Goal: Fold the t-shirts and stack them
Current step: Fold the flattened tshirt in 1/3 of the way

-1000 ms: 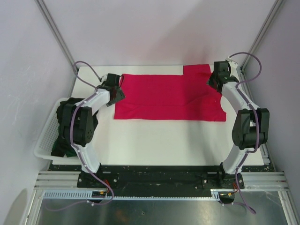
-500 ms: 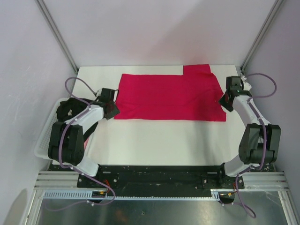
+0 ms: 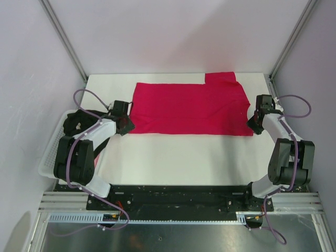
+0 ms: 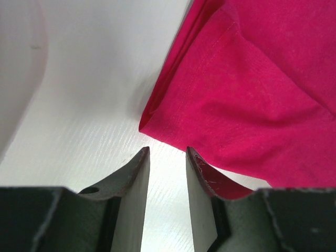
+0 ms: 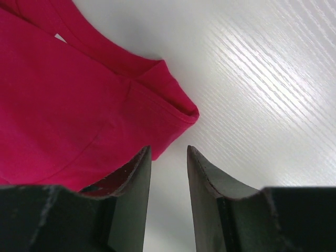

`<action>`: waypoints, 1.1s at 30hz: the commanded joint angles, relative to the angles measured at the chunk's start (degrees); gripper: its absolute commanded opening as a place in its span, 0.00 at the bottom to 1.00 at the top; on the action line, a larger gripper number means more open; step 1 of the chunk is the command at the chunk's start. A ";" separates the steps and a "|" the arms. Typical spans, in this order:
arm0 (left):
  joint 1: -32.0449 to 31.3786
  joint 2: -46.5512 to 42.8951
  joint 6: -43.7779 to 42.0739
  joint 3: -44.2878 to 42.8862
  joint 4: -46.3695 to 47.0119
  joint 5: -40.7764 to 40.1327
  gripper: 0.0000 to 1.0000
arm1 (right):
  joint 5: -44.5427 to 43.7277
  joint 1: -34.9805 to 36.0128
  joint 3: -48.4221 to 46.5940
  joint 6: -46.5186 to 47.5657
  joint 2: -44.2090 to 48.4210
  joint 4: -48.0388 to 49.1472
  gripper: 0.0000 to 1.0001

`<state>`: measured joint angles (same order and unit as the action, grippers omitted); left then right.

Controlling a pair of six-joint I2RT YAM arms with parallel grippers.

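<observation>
A crimson-red t-shirt lies spread flat on the far half of the white table. My left gripper sits low at the shirt's near-left corner. In the left wrist view that gripper is open by a narrow gap with only bare table between the fingers, and the red hem corner lies just ahead and to the right. My right gripper is at the near-right corner. In the right wrist view this gripper is open the same way, holding nothing, with the shirt's folded corner just ahead on the left.
A white lattice basket hangs off the table's left edge, partly covered by the left arm. Metal frame posts rise at the far corners, with pale walls on three sides. Bare white table lies between the shirt and the arm bases.
Both grippers came back from the shirt's side edges to its near corners, and the right one lowered. Their jaws narrowed. The shirt still lies flat.
</observation>
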<state>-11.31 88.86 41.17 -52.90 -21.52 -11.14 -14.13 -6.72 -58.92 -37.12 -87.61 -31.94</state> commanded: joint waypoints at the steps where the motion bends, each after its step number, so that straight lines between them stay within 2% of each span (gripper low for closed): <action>1: 0.80 -1.80 1.04 0.49 1.52 0.79 0.38 | 0.89 -0.46 0.04 -1.58 -1.80 3.29 0.38; 16: 1.87 -1.29 1.47 0.64 1.87 1.67 0.39 | -1.85 -0.49 0.75 -0.48 -7.72 4.36 0.40; 24: 2.36 -0.45 1.98 0.95 2.20 1.90 0.40 | -2.17 -0.57 0.78 0.30 -9.69 5.58 0.45; 33: 3.07 2.76 2.36 -0.10 3.27 2.72 0.42 | -2.37 -0.57 0.72 0.96 -10.89 6.59 0.44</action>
<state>-8.91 90.17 42.26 -52.23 -19.81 -8.80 -14.63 -6.98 -58.19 -37.17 -97.76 -27.16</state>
